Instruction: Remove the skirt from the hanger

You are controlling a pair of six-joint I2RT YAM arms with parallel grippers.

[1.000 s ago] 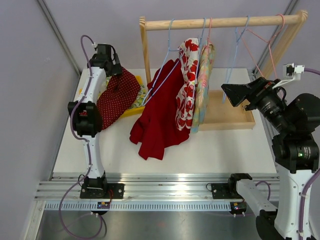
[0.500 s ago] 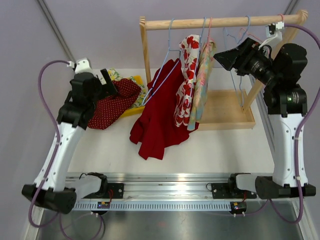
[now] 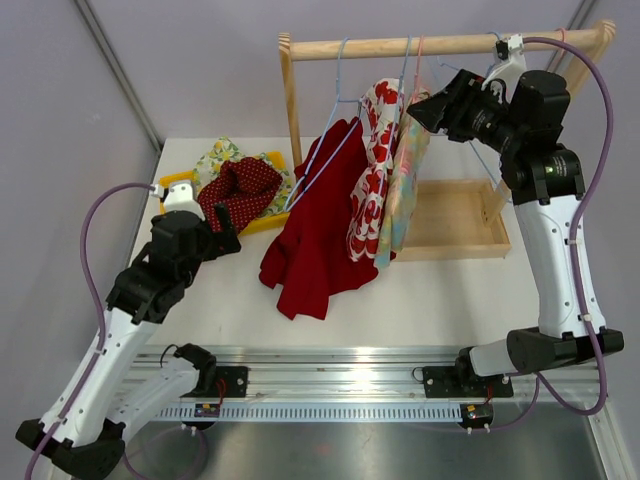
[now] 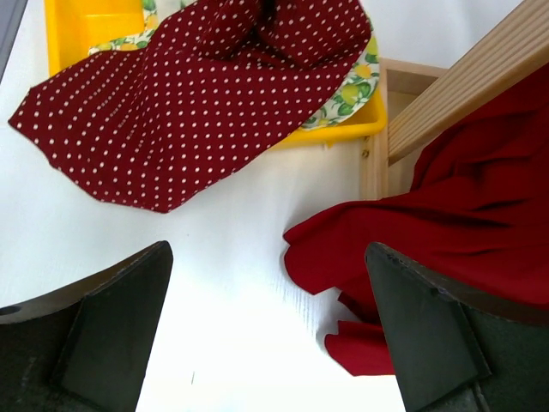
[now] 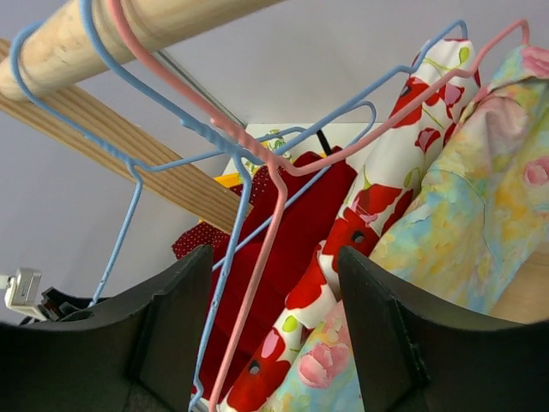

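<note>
white table (image 3: 430, 300), grey walls (image 3: 200, 70), wood rack (image 3: 440, 44), l gripper (image 4: 266, 257) spread, r gripper (image 5: 274, 257) apart near hangers (image 5: 274, 172)

Overhead from behind, left wrist downward, right wrist upward, sharing red garment (image 3: 318, 240)

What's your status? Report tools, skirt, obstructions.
Left tool open, empty. Right tool open at pastel floral fabric skirt, hanging on pink wire hanger. Blue wire hangers crowd alongside.

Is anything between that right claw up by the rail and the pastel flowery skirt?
Yes. Bare pink and blue hanger wires cross between the open fingers of the right gripper. The pastel floral skirt hangs just beyond them, off to one side.
</note>
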